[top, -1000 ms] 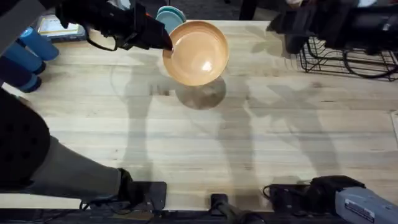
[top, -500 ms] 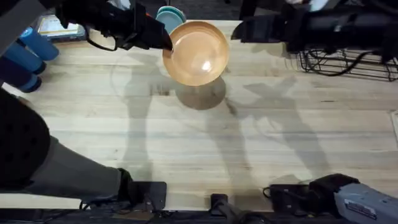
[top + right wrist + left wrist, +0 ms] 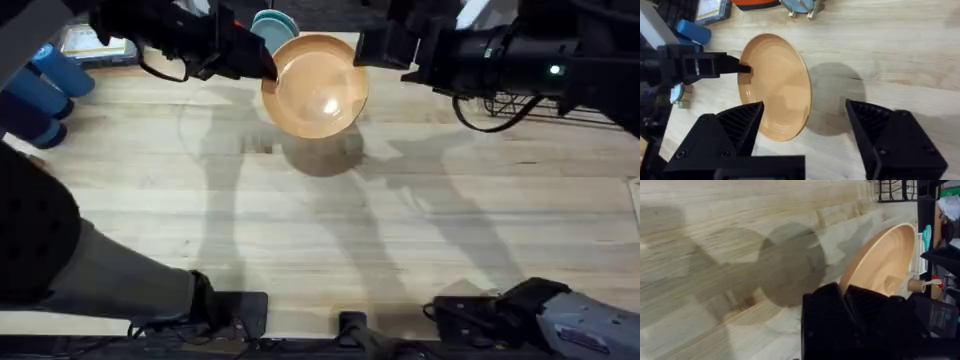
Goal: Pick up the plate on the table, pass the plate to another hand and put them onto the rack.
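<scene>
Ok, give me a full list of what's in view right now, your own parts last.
plate: one, orange-tan, held above the table by its left edge
table: one, light wood
rack: one, black wire, far right, partly behind the right arm
blue plates: light blue, far edge behind the orange plate, count unclear
blue cylinders: blue, far left
left end effector: black, shut on the plate's rim
right end effector: black, open, facing the plate's right edge
</scene>
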Controlling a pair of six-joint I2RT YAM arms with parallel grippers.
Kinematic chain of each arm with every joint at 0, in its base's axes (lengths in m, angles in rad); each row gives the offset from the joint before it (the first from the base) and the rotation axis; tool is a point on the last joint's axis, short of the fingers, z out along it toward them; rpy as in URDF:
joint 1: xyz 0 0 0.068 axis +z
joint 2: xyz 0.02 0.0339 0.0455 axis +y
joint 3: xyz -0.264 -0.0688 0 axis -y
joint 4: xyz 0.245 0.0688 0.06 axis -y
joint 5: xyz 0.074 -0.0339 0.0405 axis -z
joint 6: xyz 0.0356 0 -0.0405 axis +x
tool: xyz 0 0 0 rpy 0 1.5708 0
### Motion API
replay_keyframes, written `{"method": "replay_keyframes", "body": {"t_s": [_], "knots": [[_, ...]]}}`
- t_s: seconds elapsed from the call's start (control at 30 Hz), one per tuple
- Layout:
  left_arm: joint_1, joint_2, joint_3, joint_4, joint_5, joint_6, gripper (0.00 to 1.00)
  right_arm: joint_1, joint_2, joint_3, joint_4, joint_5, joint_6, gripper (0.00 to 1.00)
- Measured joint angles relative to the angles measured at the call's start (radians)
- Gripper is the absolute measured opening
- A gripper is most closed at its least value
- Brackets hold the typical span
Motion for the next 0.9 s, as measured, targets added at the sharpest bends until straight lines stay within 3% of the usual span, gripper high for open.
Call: {"method": "replay_keyframes", "body": {"t_s": [0.9], "knots": [[0.0,0.0,0.0,0.0,0.0,0.0,0.041,0.0,0.128,0.0,0.004,0.0,0.125,0.992]]}}
